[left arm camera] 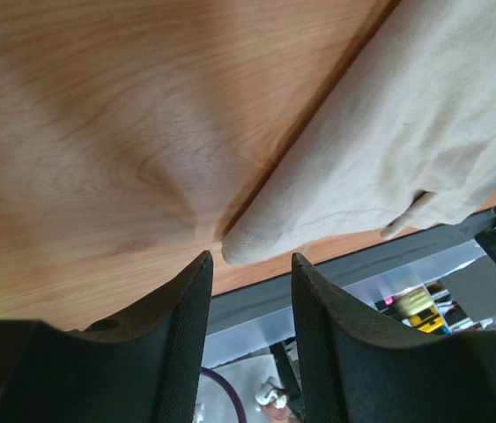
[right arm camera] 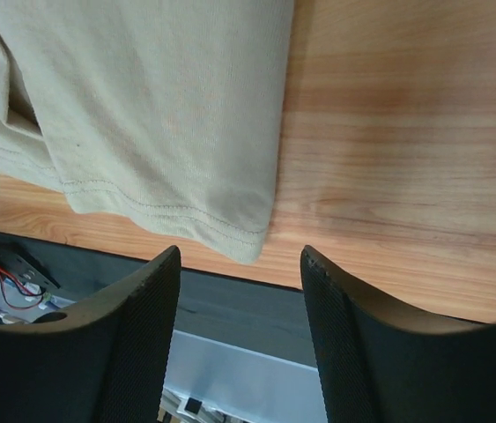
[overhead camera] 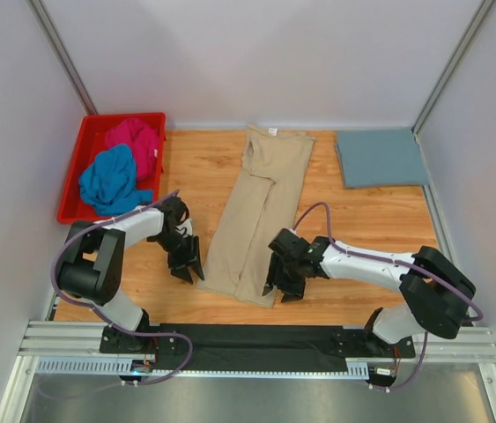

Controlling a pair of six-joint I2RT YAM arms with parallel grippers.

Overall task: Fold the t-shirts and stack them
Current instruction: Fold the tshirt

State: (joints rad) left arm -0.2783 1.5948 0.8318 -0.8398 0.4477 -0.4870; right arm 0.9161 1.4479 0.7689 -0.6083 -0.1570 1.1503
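A beige t-shirt (overhead camera: 261, 203), folded into a long strip, runs from the back of the wooden table (overhead camera: 371, 220) toward its near edge. My left gripper (overhead camera: 190, 269) stands open beside its near left corner. In the left wrist view that gripper (left arm camera: 252, 257) has the beige t-shirt's (left arm camera: 406, 132) corner just past its tips, untouched. My right gripper (overhead camera: 281, 286) is open at the near right corner. The right wrist view shows this gripper (right arm camera: 240, 252) with the hemmed corner of the t-shirt (right arm camera: 159, 106) just ahead of its tips. A folded grey-blue t-shirt (overhead camera: 380, 157) lies at the back right.
A red bin (overhead camera: 78, 167) at the back left holds a crumpled magenta t-shirt (overhead camera: 135, 141) and a bright blue t-shirt (overhead camera: 111, 181). The table's near edge and a black mounting rail (overhead camera: 256, 339) lie just below both grippers. Walls close in both sides.
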